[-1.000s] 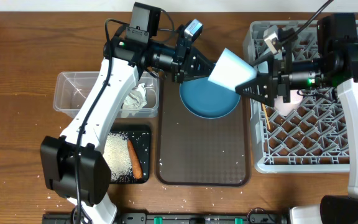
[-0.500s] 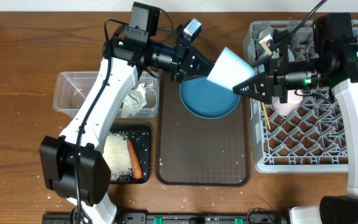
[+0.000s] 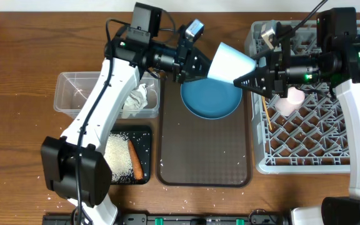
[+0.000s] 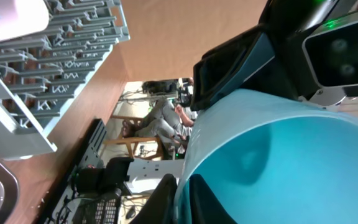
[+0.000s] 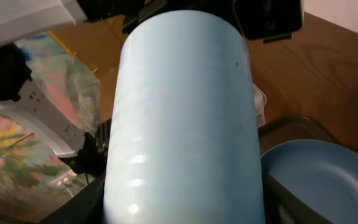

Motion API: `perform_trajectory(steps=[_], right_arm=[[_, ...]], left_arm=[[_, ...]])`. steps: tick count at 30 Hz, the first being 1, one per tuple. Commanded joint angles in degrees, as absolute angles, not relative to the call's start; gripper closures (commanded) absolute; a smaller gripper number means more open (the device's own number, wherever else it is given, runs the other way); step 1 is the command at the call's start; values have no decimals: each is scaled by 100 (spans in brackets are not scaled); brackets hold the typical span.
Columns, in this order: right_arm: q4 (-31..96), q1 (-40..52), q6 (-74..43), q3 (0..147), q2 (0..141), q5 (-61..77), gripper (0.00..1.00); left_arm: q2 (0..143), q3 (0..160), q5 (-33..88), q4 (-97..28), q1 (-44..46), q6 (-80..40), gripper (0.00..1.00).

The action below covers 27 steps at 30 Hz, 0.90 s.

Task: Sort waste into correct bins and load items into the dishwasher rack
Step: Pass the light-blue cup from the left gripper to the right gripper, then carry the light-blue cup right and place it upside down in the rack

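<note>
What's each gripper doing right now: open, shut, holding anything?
Left gripper: closed, pinching the rim of the light-blue cup.
Right gripper: closed around the same cup's body.

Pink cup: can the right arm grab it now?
Probably not yet. The right gripper is clamped on the blue cup; the pink cup lies close by in the rack, uncovered.
</note>
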State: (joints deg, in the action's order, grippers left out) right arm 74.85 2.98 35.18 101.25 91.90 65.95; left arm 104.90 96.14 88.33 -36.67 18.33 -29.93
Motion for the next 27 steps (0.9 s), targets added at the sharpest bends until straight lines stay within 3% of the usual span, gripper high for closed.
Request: perform_trajectory(steps=[1, 6, 7, 17, 27], right_arm=[[7419, 333, 3341, 10178, 9194, 6751, 57], [7404, 333, 3343, 10178, 9194, 6751, 57], [7404, 329, 3343, 10178, 9194, 6751, 57], [7406, 110, 3087, 10178, 9192, 6670, 59], [7631, -615, 858, 10180, 8938, 3922, 62]], left_arm=[[10479, 9642, 8886, -3723, 1922, -2803, 87], [10479, 9644, 8525, -3723, 1905, -2808, 83], [10479, 9642, 8390, -3723, 1905, -2805, 78], [10479, 9642, 5911, -4023, 1769, -2808, 61], [10479, 9644, 4003, -5249, 1732, -2504, 61]])
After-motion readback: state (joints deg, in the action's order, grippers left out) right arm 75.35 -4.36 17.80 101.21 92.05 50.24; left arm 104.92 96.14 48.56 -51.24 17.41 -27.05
